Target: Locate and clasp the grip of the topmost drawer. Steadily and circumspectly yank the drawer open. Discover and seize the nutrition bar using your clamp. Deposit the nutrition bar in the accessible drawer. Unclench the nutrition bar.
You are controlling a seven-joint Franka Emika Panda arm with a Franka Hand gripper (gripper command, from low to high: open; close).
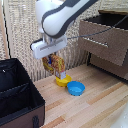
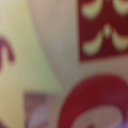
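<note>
In the exterior view the clamp (image 1: 51, 58) hangs under its white block on the bulky white arm, shut on the nutrition bar (image 1: 56, 65). The bar's orange, red and yellow print shows between and below the dark fingers, lifted clear of the table above the yellow bowl. In the wrist view the nutrition bar (image 2: 100, 30) fills the picture as a blurred red and yellow print, and no fingers show there. The topmost drawer (image 1: 107, 45) stands pulled out at the exterior view's upper right, its dark inside showing, with its silver handle (image 1: 94, 41) on the front.
A yellow bowl (image 1: 62, 80) and a blue bowl (image 1: 76, 88) sit on the wooden table (image 1: 95, 107) under and just right of the clamp. A black open bin (image 1: 17, 95) stands at the exterior view's left. A lower drawer front (image 1: 112, 67) lies below the open one.
</note>
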